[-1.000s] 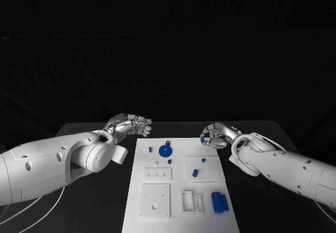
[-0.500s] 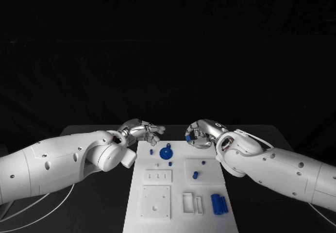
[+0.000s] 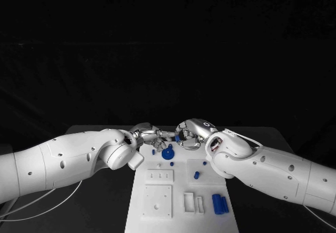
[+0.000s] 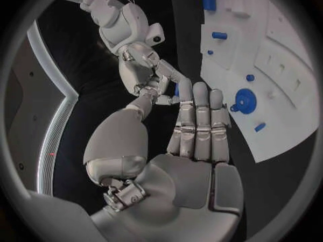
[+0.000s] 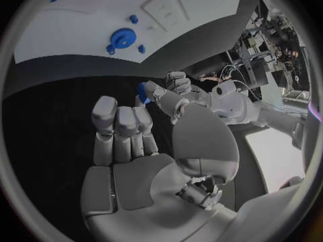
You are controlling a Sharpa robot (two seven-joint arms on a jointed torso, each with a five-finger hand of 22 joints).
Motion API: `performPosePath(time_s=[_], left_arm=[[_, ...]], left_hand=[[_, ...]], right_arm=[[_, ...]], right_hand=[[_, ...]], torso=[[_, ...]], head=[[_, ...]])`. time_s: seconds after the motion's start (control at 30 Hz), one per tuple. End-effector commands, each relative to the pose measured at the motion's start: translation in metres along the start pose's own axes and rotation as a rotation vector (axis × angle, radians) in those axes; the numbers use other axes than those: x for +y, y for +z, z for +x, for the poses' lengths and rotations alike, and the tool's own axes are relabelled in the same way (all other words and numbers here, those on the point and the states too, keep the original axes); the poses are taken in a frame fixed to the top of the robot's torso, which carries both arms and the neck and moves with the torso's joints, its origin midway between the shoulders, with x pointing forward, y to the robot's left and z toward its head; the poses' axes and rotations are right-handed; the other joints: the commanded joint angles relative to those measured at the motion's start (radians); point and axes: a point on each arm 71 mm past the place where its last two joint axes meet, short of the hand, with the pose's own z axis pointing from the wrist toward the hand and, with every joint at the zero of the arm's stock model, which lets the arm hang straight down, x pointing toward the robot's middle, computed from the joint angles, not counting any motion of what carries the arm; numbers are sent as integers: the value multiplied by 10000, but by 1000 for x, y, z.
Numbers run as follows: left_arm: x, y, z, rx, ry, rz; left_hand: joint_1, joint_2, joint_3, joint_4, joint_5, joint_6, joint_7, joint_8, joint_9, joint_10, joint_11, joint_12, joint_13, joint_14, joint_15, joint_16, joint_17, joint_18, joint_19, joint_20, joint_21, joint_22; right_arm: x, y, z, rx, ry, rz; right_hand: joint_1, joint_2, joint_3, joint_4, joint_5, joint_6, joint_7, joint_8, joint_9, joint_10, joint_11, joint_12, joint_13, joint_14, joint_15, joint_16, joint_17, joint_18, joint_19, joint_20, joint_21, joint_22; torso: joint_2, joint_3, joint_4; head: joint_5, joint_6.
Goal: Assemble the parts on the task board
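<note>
The white task board (image 3: pixel 178 187) lies in the middle of the table, with a blue gear (image 3: pixel 167 154) near its far end. My two hands meet above that far end. My right hand (image 3: pixel 189 131) pinches a small blue part (image 5: pixel 143 91) between thumb and fingertip. My left hand (image 3: pixel 147 133) reaches in with straight fingers (image 4: pixel 198 118), its thumb tip against the right hand's fingertips beside the part. Whether the left hand grips the part too is hidden. From the wrists I see the gear (image 4: pixel 245 99) and the board (image 5: pixel 67 32).
On the board lie a short blue peg (image 3: pixel 196 174), two blue cylinders (image 3: pixel 219 203) at the near right and a few tiny blue pins near the gear. Raised white blocks with holes (image 3: pixel 155 200) and slots (image 3: pixel 191 201) stand on its near half. Both forearms flank the board.
Both hands have moved inward from the board's sides and now meet over its far end. The right hand carried the small blue part leftward with it.
</note>
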Motion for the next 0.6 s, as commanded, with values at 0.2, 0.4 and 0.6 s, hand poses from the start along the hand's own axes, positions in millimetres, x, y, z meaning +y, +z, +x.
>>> performPosePath(time_s=[0.2,0.4,0.6], left_arm=[[1,1,7,539,390,-394],[2,1,6,450,397,-490],[4,1,6,414,379,-489]], left_hand=[[-6,-8,-41,187,-63,36,-33,-16,47,-205,-40,364,397,-60,-33,185,29,-33,-90,-64,176,224],[-14,21,-70,265,-64,73,-42,-7,72,-292,-48,448,511,-87,-34,216,20,-32,-119,-67,214,217],[-11,33,-84,309,-63,50,-35,-28,75,-336,-43,493,573,-102,-32,232,11,-32,-138,-66,231,213]], right_arm=[[11,0,2,42,-238,-253],[16,-2,3,117,-200,-403],[18,-2,5,239,-166,-446]], right_hand=[[28,-86,91,2,43,944,167,23,114,64,7,37,9,32,-69,-43,6,821,70,4,64,95],[27,-90,100,2,45,946,167,21,115,67,7,37,11,32,-70,-45,5,821,71,5,63,94],[23,-96,108,3,45,947,167,19,115,63,7,31,7,33,-70,-46,4,821,73,5,62,93]], torso=[[13,0,-2],[13,10,-8],[7,4,-11]], head=[[53,-45],[69,-69],[-15,-64]])
